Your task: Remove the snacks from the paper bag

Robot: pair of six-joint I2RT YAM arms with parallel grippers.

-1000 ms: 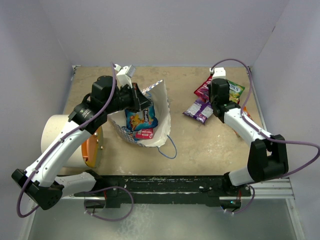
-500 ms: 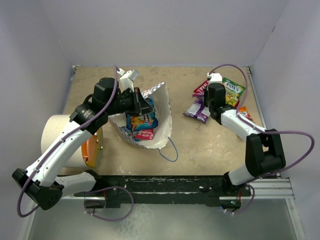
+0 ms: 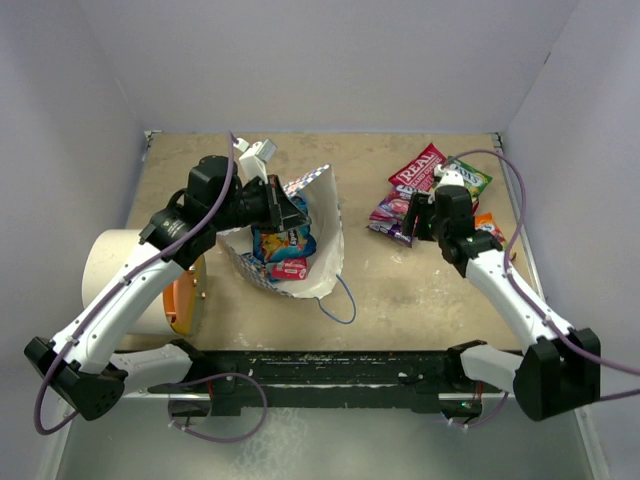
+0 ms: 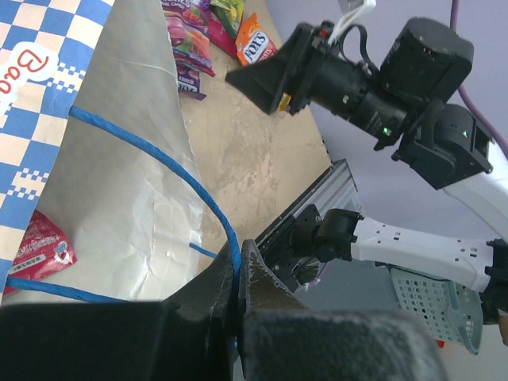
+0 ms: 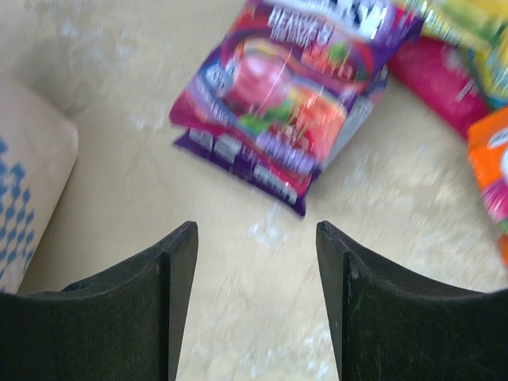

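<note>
The white paper bag point(image 3: 327, 212) with its blue checkered band lies open on the table. A blue snack point(image 3: 283, 238) and a red snack point(image 3: 289, 267) show inside it. My left gripper point(image 3: 289, 211) is at the bag's mouth, shut on the bag's blue cord handle point(image 4: 208, 208), which passes between the fingertips point(image 4: 255, 274). My right gripper point(image 3: 419, 219) hangs open and empty over bare table, just short of a purple snack point(image 5: 290, 103). Red point(image 3: 417, 170), green-yellow point(image 3: 467, 179) and orange point(image 3: 489, 226) snacks lie around it at the back right.
A white cylinder point(image 3: 120, 275) with an orange lid point(image 3: 186, 296) lies at the left, beside the left arm. Grey walls close in the table on three sides. A black rail point(image 3: 330, 366) runs along the near edge.
My right gripper has opened and pulled back from the snack pile toward the near side, uncovering the red packet. The left gripper has held the cord handle in place.
</note>
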